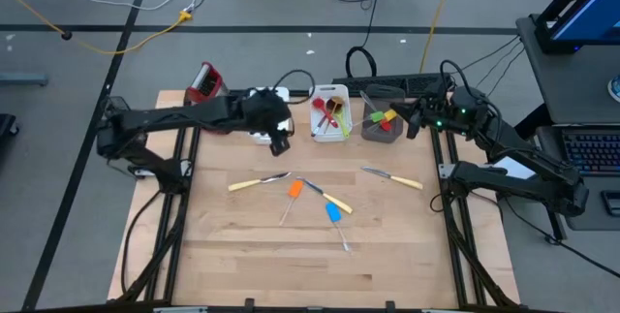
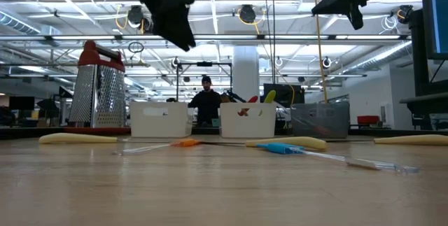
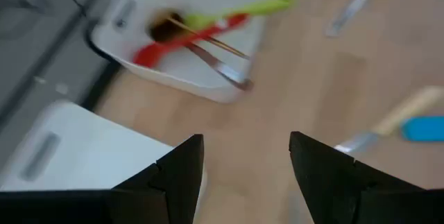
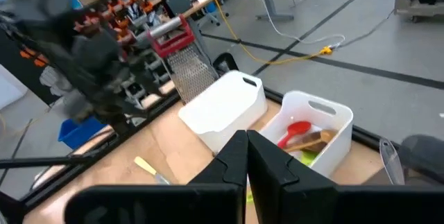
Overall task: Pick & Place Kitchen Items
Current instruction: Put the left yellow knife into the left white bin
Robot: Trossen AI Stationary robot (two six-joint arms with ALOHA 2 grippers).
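My left gripper (image 1: pixel 282 140) (image 3: pixel 246 156) hangs open and empty above the table's far part, beside the near edge of a white bin (image 3: pixel 69 148). A second white bin (image 1: pixel 329 114) (image 3: pixel 187 44) holds a red spoon (image 3: pixel 163 44), a green spatula (image 3: pixel 236 12) and a metal utensil. On the wood lie a cream-handled knife (image 1: pixel 257 183), an orange spatula (image 1: pixel 294 191), a yellow-handled knife (image 1: pixel 329 200), a blue spatula (image 1: pixel 334 214) and another knife (image 1: pixel 392 176). My right gripper (image 1: pixel 411 119) (image 4: pixel 247 156) is shut and empty, raised at the far right by the grey bin (image 1: pixel 382 127).
A metal box grater with a red top (image 1: pixel 204 82) (image 2: pixel 98 86) stands at the far left. The grey bin holds green and yellow utensils. A person (image 2: pixel 206 103) stands in the room behind the table. Bare wood (image 1: pixel 252 255) fills the near half of the table.
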